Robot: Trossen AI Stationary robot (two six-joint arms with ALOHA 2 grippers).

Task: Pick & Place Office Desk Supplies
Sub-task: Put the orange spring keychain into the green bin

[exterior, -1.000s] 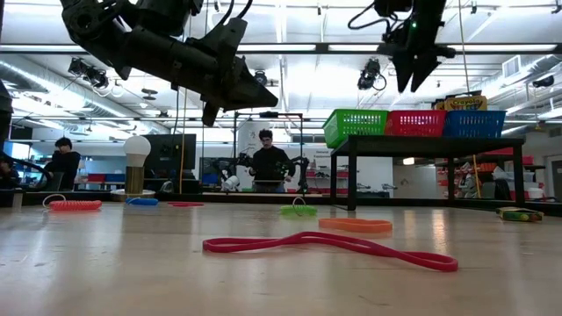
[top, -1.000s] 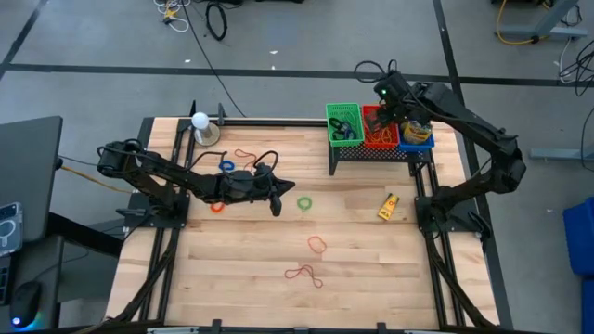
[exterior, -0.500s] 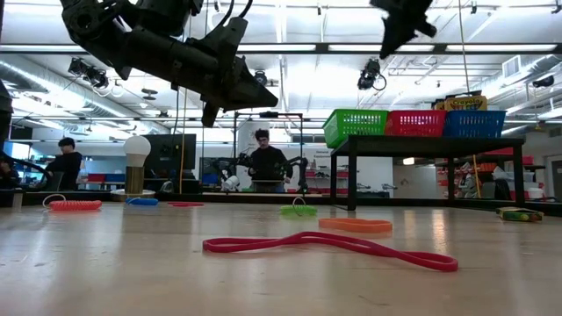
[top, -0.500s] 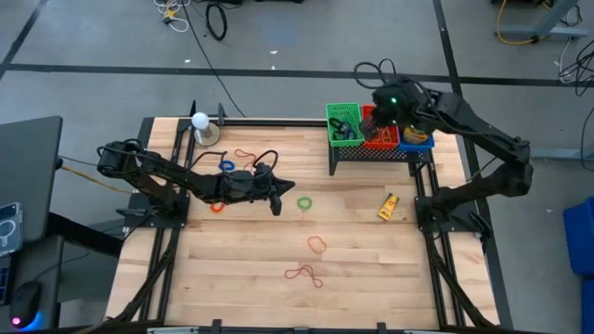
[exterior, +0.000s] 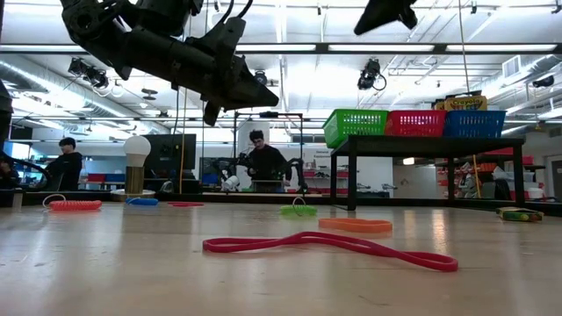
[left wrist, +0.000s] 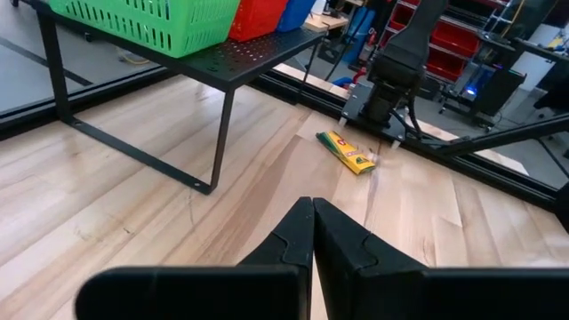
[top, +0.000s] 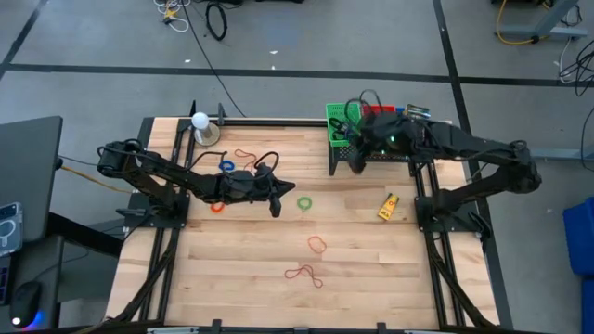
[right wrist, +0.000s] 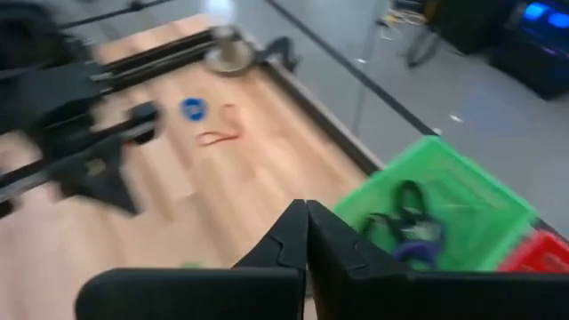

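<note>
Right hand (top: 355, 165) has swung off the baskets (top: 345, 123).

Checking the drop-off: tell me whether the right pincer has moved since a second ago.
Yes. The right pincer has swung from above the red basket leftward to the front of the green basket.

Bright overhead lighting, soft shadows; right wrist view motion-blurred.

Green basket (top: 342, 122); yellow crayon box (top: 388, 206)
</note>
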